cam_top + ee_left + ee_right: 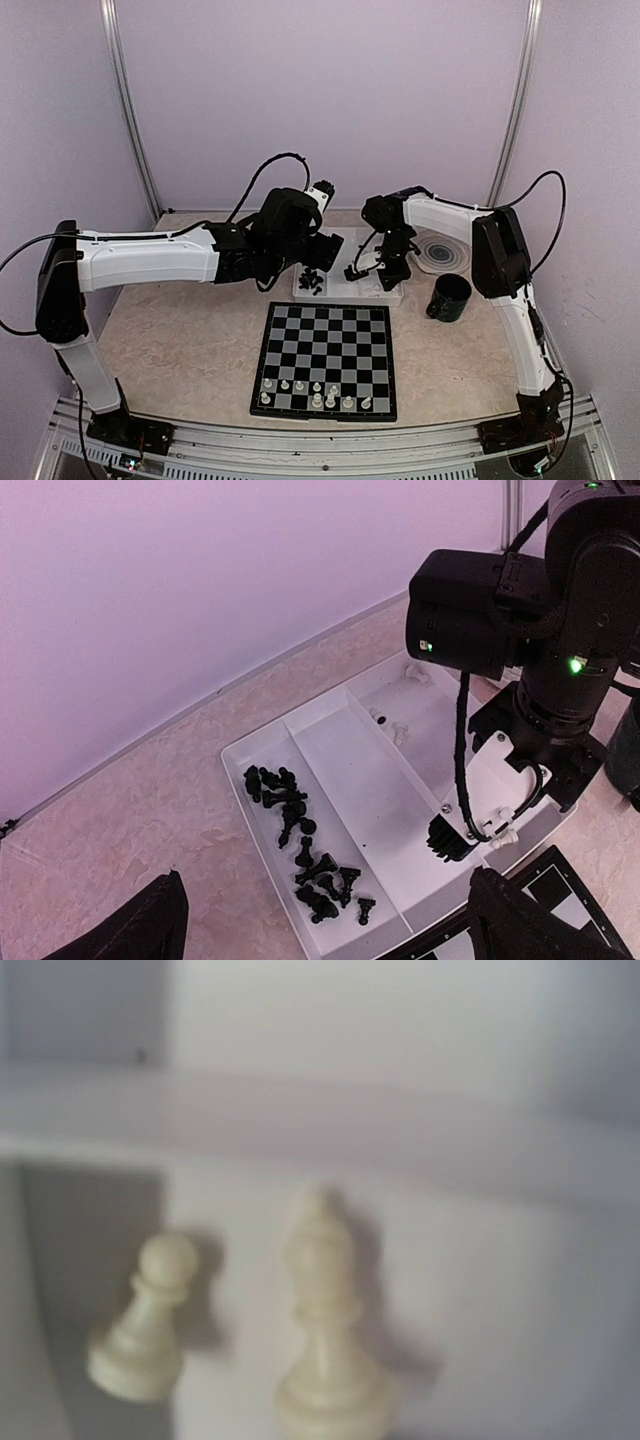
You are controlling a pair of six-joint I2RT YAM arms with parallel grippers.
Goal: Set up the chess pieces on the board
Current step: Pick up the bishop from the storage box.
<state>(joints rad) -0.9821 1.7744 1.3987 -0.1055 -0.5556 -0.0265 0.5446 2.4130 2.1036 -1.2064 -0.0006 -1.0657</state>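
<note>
A beige, stone-patterned worktop [180,340] is seen beneath everything. Toward its far side a white rectangular tray [338,287] is laid, split by raised walls into long compartments. In the left wrist view the middle compartment's floor is shown bare. To the right of the tray a black cup [450,298] is stood upright, and just behind it a round plate [440,252] marked with concentric dark rings is laid flat, near the cup. Whether the two touch cannot be told. The scene is enclosed by plain lilac walls [320,100], with a slim metal post at the left [128,110] and another at the right [515,100]. A ribbed metal rail [320,440] is fixed along the near edge.
</note>
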